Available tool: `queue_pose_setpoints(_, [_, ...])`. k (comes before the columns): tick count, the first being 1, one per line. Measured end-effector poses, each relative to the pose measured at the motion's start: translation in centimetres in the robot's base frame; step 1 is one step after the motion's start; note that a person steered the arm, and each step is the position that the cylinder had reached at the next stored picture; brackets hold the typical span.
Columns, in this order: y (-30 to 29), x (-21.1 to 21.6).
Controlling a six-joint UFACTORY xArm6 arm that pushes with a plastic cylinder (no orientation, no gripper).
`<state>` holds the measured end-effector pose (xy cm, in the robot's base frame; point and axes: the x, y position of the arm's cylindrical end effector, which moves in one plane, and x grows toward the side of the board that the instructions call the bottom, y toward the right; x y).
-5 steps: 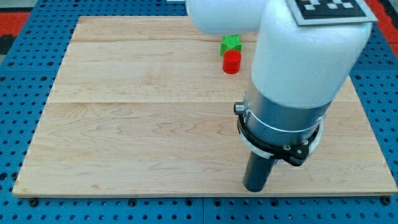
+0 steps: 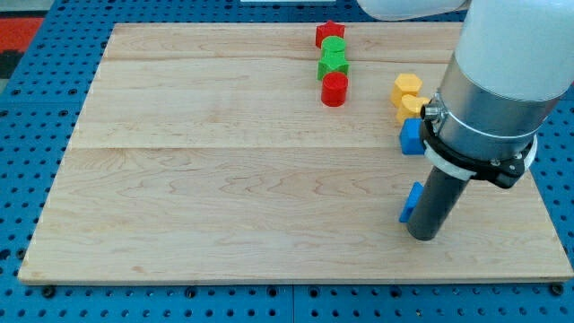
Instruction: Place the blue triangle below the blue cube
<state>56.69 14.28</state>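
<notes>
Wooden board (image 2: pixel 224 179): my tip (image 2: pixel 424 236) bare, holding nothing, touching blue triangle (image 2: pixel 413 201) at its left, long axis near-vertical; blue cube (image 2: pixel 412 136) above.

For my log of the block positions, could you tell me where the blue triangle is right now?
The blue triangle lies low on the view's right, directly below the blue cube, against the left side of my tip.

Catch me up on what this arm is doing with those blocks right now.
My tip rests on the wooden board, right beside the blue triangle, on its right. The blue cube sits above the triangle, below two yellow blocks. So the triangle already lies roughly below the cube. Red and green blocks cluster near the view's top.
</notes>
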Motion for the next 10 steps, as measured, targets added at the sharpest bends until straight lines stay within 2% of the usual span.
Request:
queue_pose_setpoints(6, [-0.4, -3.0])
queue_pose_setpoints(10, [1.6, -3.1])
